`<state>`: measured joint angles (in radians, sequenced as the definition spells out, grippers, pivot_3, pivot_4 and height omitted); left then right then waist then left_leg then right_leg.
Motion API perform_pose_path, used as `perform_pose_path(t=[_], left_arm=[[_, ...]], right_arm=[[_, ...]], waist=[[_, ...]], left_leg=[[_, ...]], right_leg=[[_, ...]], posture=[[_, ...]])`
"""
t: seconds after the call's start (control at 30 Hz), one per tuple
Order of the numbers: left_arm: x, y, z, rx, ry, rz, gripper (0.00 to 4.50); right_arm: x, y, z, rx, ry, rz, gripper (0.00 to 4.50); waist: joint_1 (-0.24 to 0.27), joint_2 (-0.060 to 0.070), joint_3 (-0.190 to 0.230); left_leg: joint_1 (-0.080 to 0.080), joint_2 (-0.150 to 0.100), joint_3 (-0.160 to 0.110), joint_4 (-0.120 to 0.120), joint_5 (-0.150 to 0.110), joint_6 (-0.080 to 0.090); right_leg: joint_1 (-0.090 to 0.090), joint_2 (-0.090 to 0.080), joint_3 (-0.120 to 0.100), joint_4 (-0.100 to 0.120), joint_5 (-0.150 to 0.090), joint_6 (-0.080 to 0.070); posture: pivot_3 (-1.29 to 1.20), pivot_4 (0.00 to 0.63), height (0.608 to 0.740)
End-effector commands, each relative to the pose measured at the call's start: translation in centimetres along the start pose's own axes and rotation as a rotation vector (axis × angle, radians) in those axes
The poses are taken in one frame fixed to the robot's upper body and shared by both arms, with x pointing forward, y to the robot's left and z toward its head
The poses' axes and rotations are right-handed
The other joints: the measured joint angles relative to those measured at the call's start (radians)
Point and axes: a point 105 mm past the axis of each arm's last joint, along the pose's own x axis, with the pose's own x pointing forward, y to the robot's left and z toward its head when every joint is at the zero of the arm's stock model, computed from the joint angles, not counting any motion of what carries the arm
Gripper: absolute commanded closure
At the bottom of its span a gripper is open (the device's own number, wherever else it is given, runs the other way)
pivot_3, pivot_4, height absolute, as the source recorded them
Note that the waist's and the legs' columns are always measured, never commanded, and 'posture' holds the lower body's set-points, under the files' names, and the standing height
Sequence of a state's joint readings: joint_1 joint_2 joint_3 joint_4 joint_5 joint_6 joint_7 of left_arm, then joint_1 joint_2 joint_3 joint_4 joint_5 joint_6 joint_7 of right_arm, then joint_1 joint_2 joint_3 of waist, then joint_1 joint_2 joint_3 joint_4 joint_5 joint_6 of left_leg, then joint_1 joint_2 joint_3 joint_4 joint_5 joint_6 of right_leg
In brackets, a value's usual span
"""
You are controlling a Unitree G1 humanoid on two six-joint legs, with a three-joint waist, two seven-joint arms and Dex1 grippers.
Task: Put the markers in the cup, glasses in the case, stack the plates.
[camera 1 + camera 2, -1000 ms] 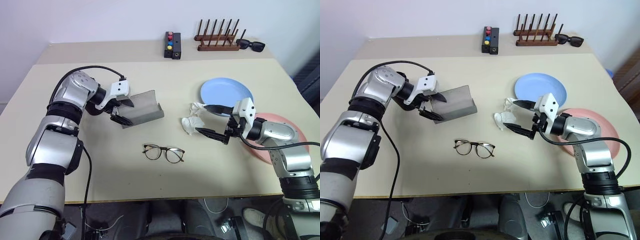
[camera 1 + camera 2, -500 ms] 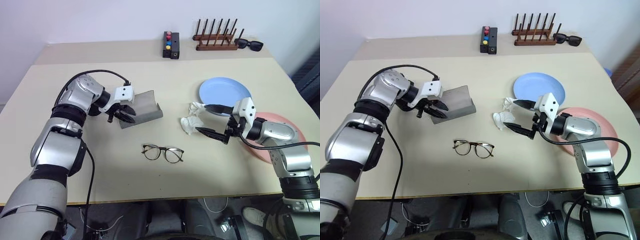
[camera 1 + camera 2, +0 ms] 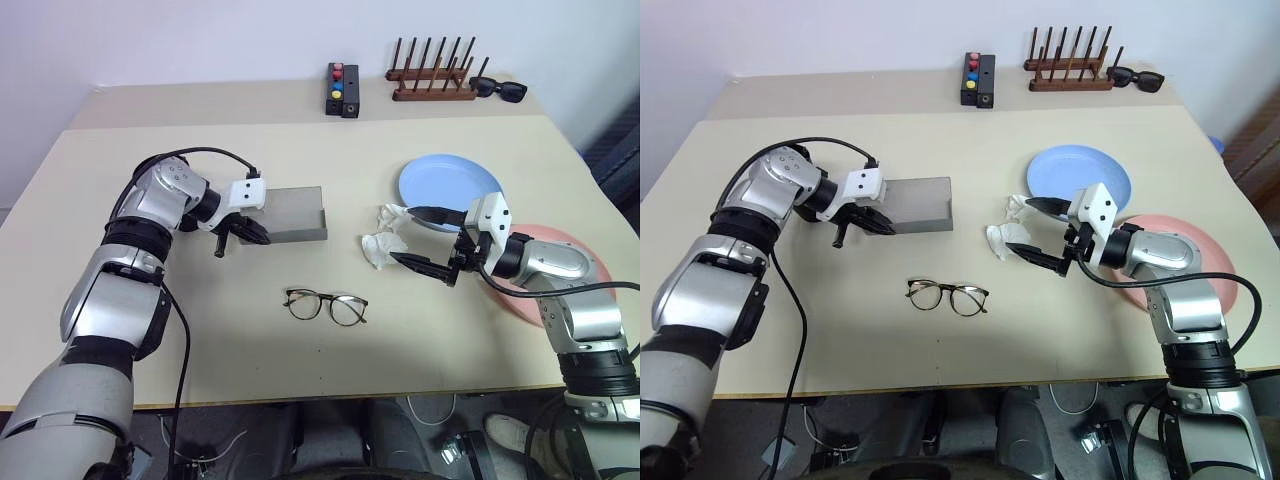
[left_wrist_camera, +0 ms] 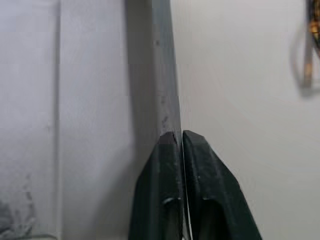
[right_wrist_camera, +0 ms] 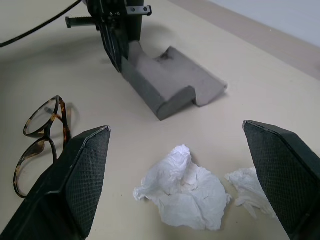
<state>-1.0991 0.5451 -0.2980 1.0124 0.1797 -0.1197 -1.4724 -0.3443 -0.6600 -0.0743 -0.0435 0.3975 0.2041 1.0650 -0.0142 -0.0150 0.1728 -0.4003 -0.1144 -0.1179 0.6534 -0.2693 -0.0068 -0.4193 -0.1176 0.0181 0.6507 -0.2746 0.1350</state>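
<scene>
Tortoiseshell-and-dark rims mark the glasses, lying folded on the beige surface nearest the robot, apart from both grippers. Beyond them, on the robot's left, the grey case has changed most: a second ago its lid stood raised with the left gripper spread beside it; now the case lies straighter, still open, and that gripper's fingers are pressed together at the case's near left edge. Whether they pinch the lid's rim or merely touch it I cannot tell. As the case is still open, it needs no reopening before the glasses can go in, so that part of the task does not appear set back.

On the right, the right gripper has stayed put, fingers spread wide and empty, just beside two crumpled white tissues. These lie between that gripper and the case and could be brushed in a reach across.

Further back sit the light blue plate and, under the right forearm, the salmon pink plate, not yet stacked. Farthest off stand a small black button box, a wooden rack and black sunglasses.
</scene>
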Motion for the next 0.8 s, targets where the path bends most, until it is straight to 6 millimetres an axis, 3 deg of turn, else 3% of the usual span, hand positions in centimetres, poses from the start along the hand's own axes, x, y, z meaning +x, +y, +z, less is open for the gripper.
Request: perform_pose_path(t=[0.03, 0.17, 0.8], left_arm=[[-0.5, 0.3, 0.6, 0.010, -0.064, 0.066, 4.45], [-0.3, -0.1, 0.6, 0.024, -0.095, 0.080, 4.45], [-0.5, -2.6, 2.0, 0.156, -0.114, -0.027, 4.45]], right_arm=[[0.1, 0.0, 1.3, -0.036, -0.037, 0.004, 0.13], [0.0, 0.0, 1.2, -0.034, -0.034, 0.005, 0.13], [0.3, -0.1, 1.2, -0.035, -0.038, 0.013, 0.13]], waist=[[0.001, 0.000, 0.000], [0.002, 0.000, 0.000], [0.001, 0.000, 0.000]], left_leg=[[-0.001, 0.000, 0.000, 0.000, 0.000, 0.000], [-0.008, 0.000, -0.001, 0.008, 0.000, 0.000], [-0.008, -0.001, 0.000, 0.010, -0.001, 0.001]], right_leg=[[-0.001, 0.000, 0.000, 0.000, 0.000, 0.000], [-0.006, 0.000, 0.000, 0.004, 0.000, 0.000], [-0.006, 0.000, 0.000, 0.005, 0.000, 0.001]], posture=[[0.00, 0.150, 0.740], [0.00, 0.150, 0.740], [0.00, 0.150, 0.740]])
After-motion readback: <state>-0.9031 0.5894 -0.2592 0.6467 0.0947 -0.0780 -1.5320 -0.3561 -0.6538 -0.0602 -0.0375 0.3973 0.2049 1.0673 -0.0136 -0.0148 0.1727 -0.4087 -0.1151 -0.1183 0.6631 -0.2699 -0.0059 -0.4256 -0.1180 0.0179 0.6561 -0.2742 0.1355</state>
